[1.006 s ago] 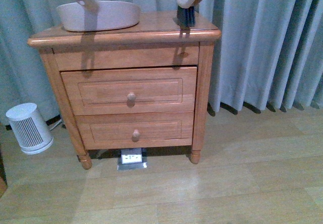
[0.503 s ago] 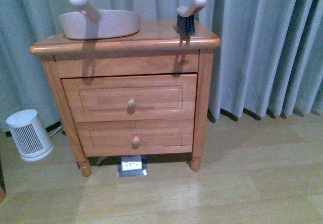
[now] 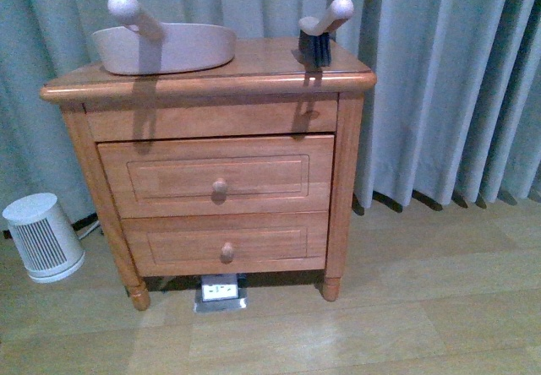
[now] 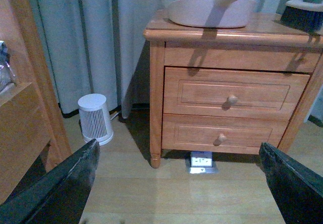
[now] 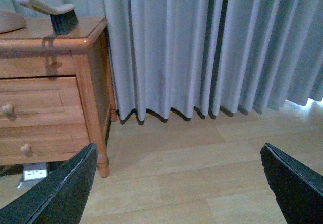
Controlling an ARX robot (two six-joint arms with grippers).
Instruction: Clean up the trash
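Front view gives me the dustpan (image 3: pixel 169 50) upper left on the nightstand (image 3: pixel 254 113), the brush (image 3: pixel 318 37) upper centre; my left gripper (image 4: pixel 178 144) and right gripper (image 5: pixel 178 146) are spread wide.

Wooden nightstand (image 3: pixel 211 172) stands on the plank floor (image 3: pixel 406 307). On its top: pinkish dustpan (image 3: pixel 165 47) at the left, handle angled up, and a small brush (image 3: pixel 317 41) at the right (bristles down on the wood). On the floor: white ribbed heater (image 3: pixel 42 238) beside the nightstand's left leg, socket box (image 3: pixel 220 292) under its front edge
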